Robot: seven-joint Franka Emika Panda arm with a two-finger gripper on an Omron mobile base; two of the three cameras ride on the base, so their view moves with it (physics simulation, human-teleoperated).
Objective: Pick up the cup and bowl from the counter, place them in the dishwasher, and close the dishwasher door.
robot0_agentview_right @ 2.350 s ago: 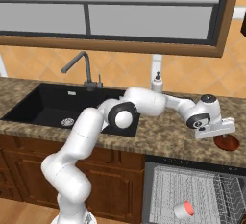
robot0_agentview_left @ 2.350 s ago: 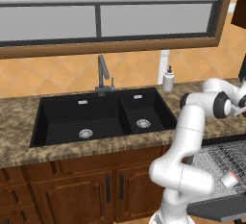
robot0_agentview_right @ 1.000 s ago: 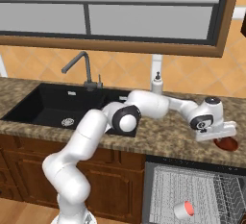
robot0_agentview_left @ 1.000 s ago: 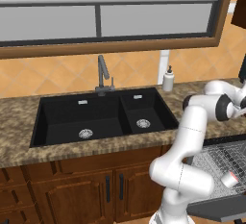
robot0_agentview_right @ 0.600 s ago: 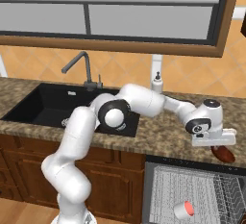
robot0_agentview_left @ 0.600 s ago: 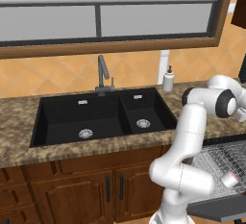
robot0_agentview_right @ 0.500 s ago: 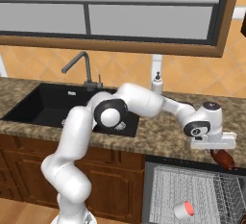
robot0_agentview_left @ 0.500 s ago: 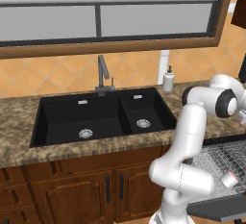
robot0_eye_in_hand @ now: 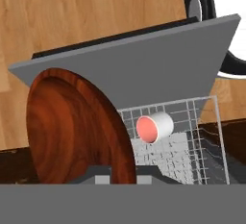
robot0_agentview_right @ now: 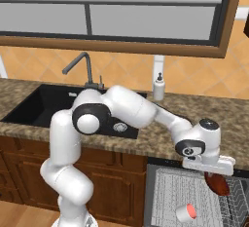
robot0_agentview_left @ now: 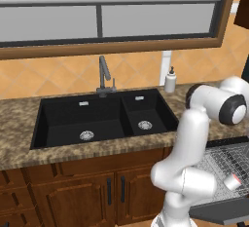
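You've got the gripper (robot0_agentview_right: 217, 171) pinching the bowl (robot0_agentview_right: 217, 183) on edge, just above the rack (robot0_agentview_right: 168, 192); cup (robot0_eye_in_hand: 154, 127) lies in rack beyond it.

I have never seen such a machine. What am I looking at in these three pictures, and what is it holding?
It is a white robot arm in a simulated kitchen. Two pictures come from cameras behind the arm, to its left and to its right; the third looks along its pincer. The pincer grips a reddish-brown wooden bowl by its rim, on edge, above the open dishwasher's wire rack. A small whitish cup with a red-pink end lies on its side in that rack. The grey dishwasher door hangs open. On the brown speckled counter stand a black double sink and a white soap bottle.
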